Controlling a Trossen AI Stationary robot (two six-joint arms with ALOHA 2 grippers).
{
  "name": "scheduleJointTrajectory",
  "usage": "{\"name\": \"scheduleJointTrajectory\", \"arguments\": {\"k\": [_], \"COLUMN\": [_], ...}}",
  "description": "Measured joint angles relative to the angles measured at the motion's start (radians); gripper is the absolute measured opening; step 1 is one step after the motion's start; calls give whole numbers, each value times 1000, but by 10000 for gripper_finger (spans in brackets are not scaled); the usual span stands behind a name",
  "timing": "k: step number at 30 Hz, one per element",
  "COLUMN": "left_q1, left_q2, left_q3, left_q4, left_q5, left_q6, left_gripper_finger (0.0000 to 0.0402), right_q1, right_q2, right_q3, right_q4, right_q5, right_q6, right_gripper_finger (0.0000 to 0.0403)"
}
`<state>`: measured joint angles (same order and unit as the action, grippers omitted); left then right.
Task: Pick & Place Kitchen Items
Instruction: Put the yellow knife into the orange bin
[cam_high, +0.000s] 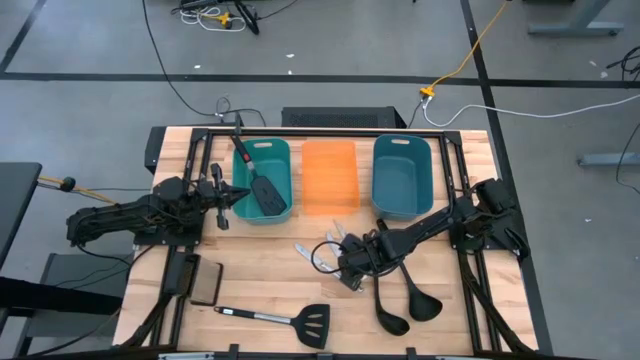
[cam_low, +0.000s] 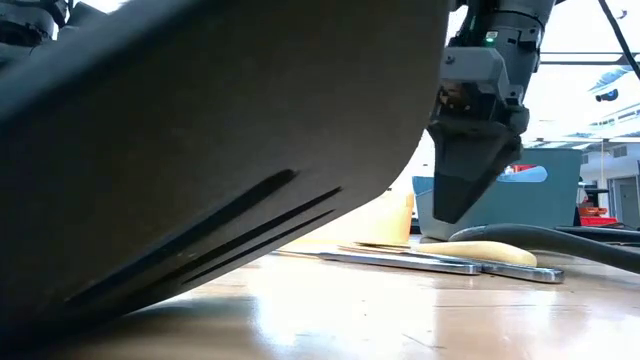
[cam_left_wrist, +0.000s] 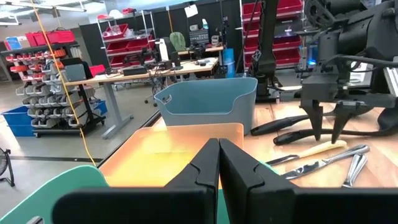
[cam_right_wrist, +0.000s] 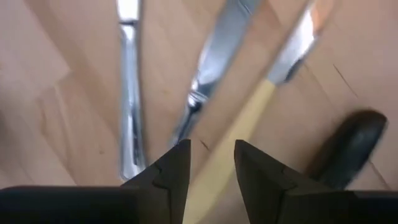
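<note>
Three table knives (cam_high: 320, 255) lie fanned out on the wooden table: two silver ones (cam_right_wrist: 127, 93) (cam_right_wrist: 208, 68) and a cream-handled one (cam_right_wrist: 249, 118). My right gripper (cam_right_wrist: 211, 146) hangs open just above them, pointing steeply down, with a finger to either side of the cream handle and clear of it (cam_left_wrist: 328, 134). Two black ladles (cam_high: 405, 300) lie right of the knives. One black slotted spatula (cam_high: 262, 185) lies in the teal bin (cam_high: 285, 150); another (cam_high: 295, 322) lies near the front edge. My left gripper (cam_left_wrist: 219, 155) is shut and level beside the teal bin (cam_high: 222, 200).
An orange bin (cam_high: 330, 175) and a blue bin (cam_high: 402, 175) stand in a row with the teal one at the table's far side. A flat black pad (cam_high: 205, 283) lies at the front left. In the low view the near spatula's blade (cam_low: 200, 150) blocks much of the picture.
</note>
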<state>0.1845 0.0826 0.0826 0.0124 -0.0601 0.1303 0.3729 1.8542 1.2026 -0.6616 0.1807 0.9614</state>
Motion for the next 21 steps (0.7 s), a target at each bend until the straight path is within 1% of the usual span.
{"name": "scheduleJointTrajectory", "arguments": {"k": [4, 8, 17, 21], "left_q1": [0, 0, 0, 0], "left_q2": [0, 0, 0, 0], "left_q3": [0, 0, 0, 0], "left_q4": [0, 0, 0, 0], "left_q5": [0, 0, 0, 1], "left_q6": [4, 5, 4, 5], "left_gripper_finger": [18, 18, 18, 18], "right_q1": [0, 0, 13, 27], "right_q2": [0, 10, 70, 79], "right_q3": [0, 1, 2, 3], "right_q4": [-22, -12, -8, -7], "right_q5": [-38, -44, -114, -113], "right_q6": [48, 54, 137, 160], "right_gripper_finger": [130, 130, 130, 130]}}
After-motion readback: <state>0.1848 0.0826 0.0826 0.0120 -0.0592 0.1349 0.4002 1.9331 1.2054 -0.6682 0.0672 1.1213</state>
